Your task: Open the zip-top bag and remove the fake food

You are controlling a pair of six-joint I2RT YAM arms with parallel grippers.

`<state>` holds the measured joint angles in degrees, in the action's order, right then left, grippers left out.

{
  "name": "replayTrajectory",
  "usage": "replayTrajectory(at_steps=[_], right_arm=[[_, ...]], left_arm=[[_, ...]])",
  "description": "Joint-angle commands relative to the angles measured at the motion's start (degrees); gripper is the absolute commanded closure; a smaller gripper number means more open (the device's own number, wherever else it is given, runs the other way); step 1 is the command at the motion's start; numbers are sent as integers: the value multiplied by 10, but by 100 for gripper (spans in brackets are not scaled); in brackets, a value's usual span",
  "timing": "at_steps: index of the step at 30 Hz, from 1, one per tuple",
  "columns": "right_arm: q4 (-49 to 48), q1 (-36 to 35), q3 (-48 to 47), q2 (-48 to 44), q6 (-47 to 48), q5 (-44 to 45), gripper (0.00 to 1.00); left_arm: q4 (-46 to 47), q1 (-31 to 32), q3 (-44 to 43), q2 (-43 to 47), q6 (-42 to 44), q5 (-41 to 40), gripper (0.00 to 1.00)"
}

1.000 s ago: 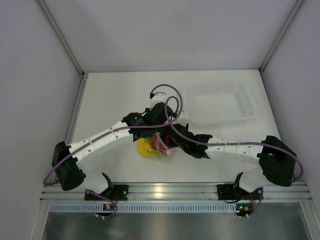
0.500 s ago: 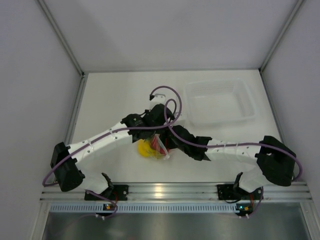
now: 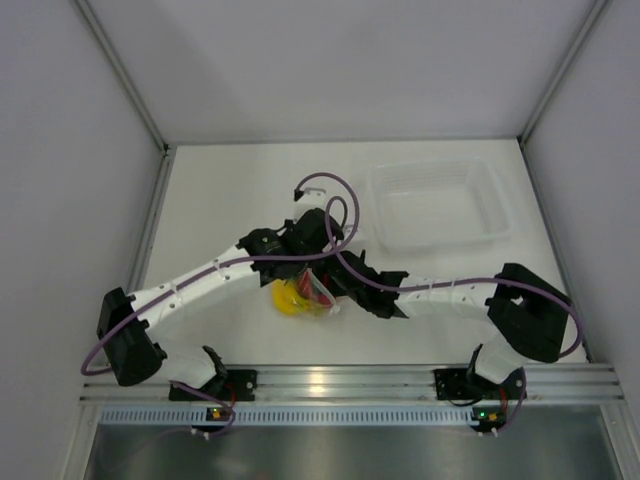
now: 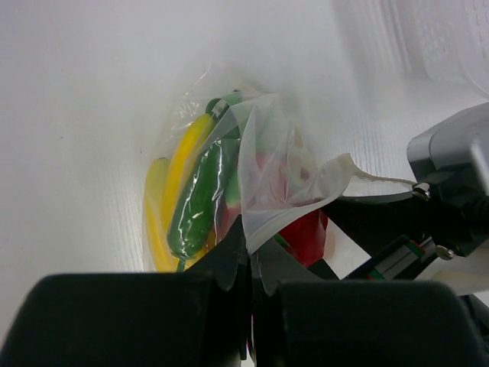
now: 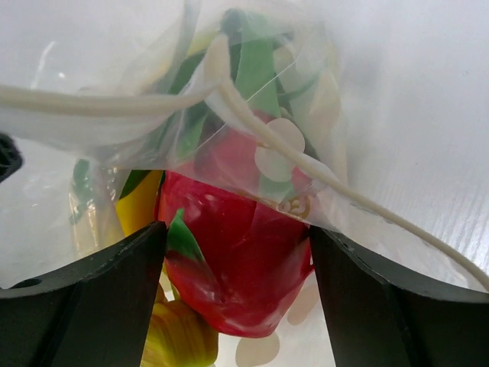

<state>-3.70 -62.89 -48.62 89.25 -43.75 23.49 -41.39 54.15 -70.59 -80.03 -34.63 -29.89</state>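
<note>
Centrally on the surface [image 3: 230, 190], between both arms, lies the zip-top bag [image 3: 306, 297]. The left fingers [image 4: 225, 267] are pinched tight on its clear edge, just beside the yellow banana [image 4: 157, 222]. The right fingers [image 5: 92, 306] stand wide apart astride the red fruit [image 5: 237, 267] at the bag's mouth; whether they press it I cannot tell.

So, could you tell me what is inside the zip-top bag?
Through the clear zip-top bag I can see a yellow banana bunch, a long green piece and a red fruit. Anything lying beneath them is covered.
</note>
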Motion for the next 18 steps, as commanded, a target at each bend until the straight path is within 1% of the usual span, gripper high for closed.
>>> replayTrajectory(at_steps=[1, 7, 18], right_arm=[[-45, -31, -38, 37, 24, -67, 22], [-39, -23, -62, 83, 30, -116, 14], [1, -11, -89, 151, 35, -108, 7]], left_arm=[[142, 17, -9, 16, -38, 66, 100], [142, 18, -7, 18, -35, 69, 100], [143, 18, -1, 23, -34, 70, 100]])
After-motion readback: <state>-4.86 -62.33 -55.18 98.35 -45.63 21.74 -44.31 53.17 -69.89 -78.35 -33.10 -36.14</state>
